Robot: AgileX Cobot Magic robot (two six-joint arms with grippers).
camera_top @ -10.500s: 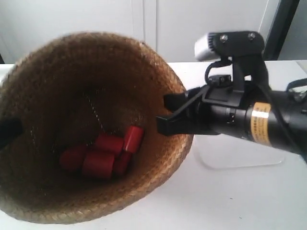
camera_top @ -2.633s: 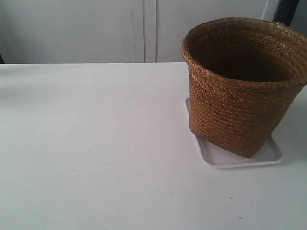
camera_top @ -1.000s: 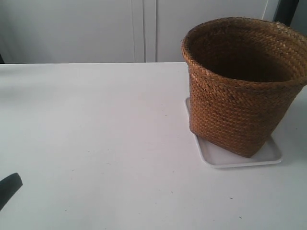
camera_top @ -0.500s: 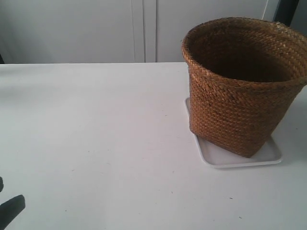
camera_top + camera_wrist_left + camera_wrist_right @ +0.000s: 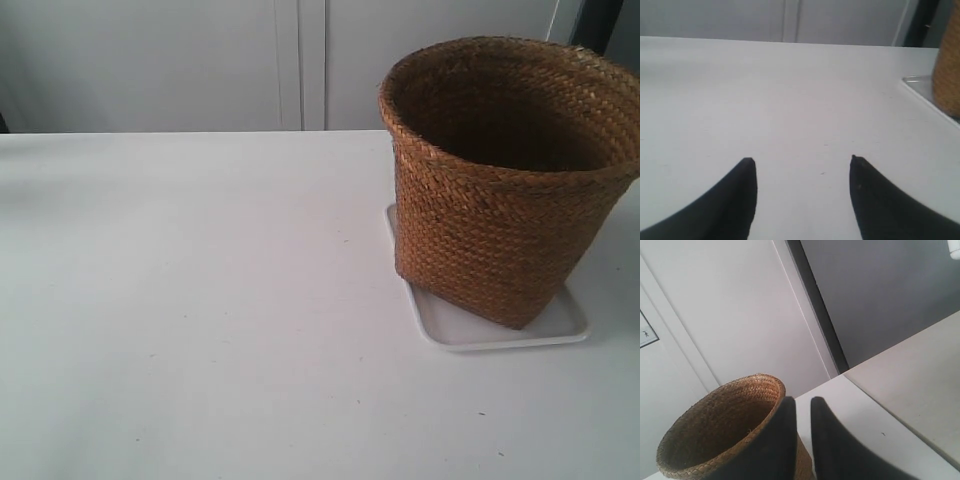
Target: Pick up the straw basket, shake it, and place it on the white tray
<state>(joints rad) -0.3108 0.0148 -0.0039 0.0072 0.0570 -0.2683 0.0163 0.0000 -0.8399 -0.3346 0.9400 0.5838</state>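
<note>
At the near corner of the worktop (image 5: pixel 200 300), the dark tip seen half a second ago is no longer showing, and the left gripper (image 5: pixel 801 159) is hanging with jaws wide apart, holding nothing. The right gripper (image 5: pixel 802 400) is keeping its jaws almost together, also empty. Farther back, the straw basket (image 5: pixel 500 220) is standing upright on the white tray (image 5: pixel 565 328), so I am judging the task finished and the arms retreating.
</note>
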